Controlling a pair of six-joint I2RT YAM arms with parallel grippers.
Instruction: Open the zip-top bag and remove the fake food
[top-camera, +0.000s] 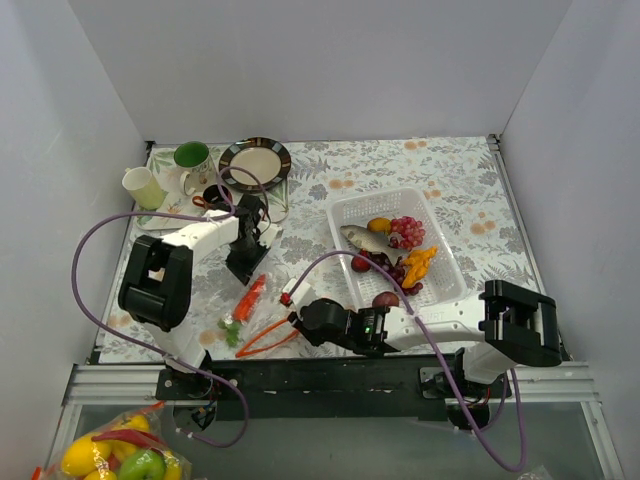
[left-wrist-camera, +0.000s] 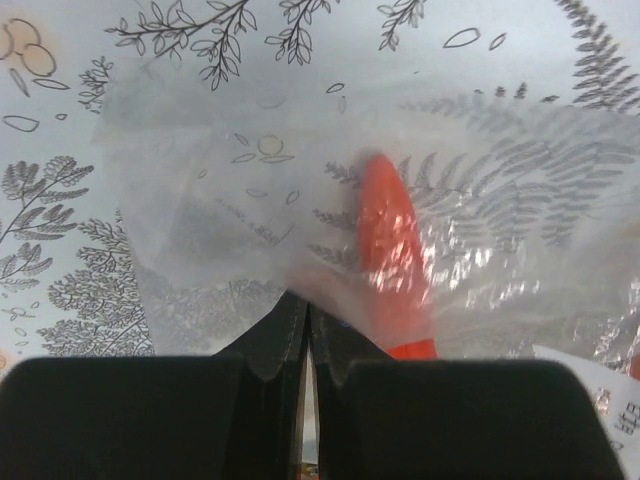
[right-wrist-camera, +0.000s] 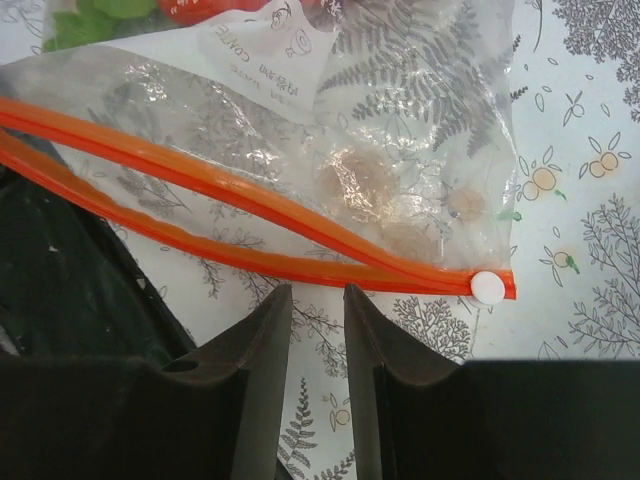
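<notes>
Zip-top bag (top-camera: 268, 318), on table (top-camera: 470, 170) left of basket (top-camera: 444, 240): light, limp, slippery film, mouth parted; left gripper (left-wrist-camera: 305, 315) clamped on its closed end; right gripper (right-wrist-camera: 318, 300) narrowly apart beside the stiffer zip strip (right-wrist-camera: 250, 190), likely the surest hold; toy carrot (left-wrist-camera: 390, 250) inside.

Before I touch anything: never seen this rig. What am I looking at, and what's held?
It's a two-armed robot bolted at the near edge of a table. One picture looks down from above; the other two come from wrist cameras. The left tool is shut on the clear zip-top bag, a toy carrot inside. The right tool is open and holds nothing, just short of the bag's orange zip strip. Other toy food lies in the perforated basket.
</notes>
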